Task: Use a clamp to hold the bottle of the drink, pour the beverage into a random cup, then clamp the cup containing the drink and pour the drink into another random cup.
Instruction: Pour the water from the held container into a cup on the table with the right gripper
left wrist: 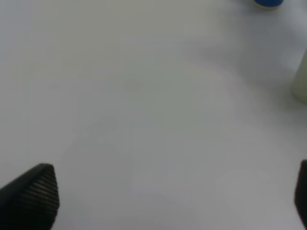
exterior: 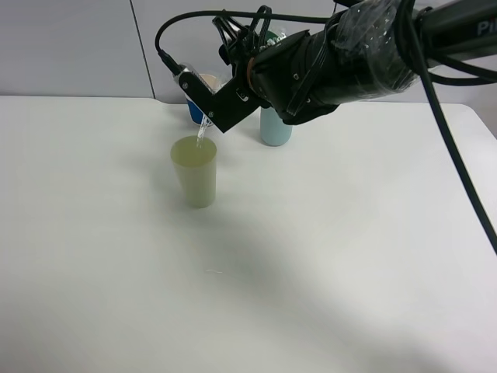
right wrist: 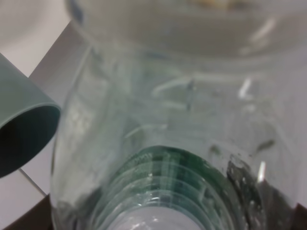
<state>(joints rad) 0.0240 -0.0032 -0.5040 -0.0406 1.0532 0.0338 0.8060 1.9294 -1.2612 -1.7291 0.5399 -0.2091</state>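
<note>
Clamp (exterior: 210, 106) on the right grips the tilted bottle (right wrist: 168, 143), its mouth above the yellow-green cup (exterior: 194, 172); left gripper (left wrist: 172, 196) gapes wide.

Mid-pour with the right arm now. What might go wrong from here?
1. The stream enters the yellow-green cup close to its rear rim; a slight wrist drift could send it onto the table.
2. The right gripper, tilting the bottle, hangs close to the teal cup and the blue-banded cup; swinging back could knock either.
</note>
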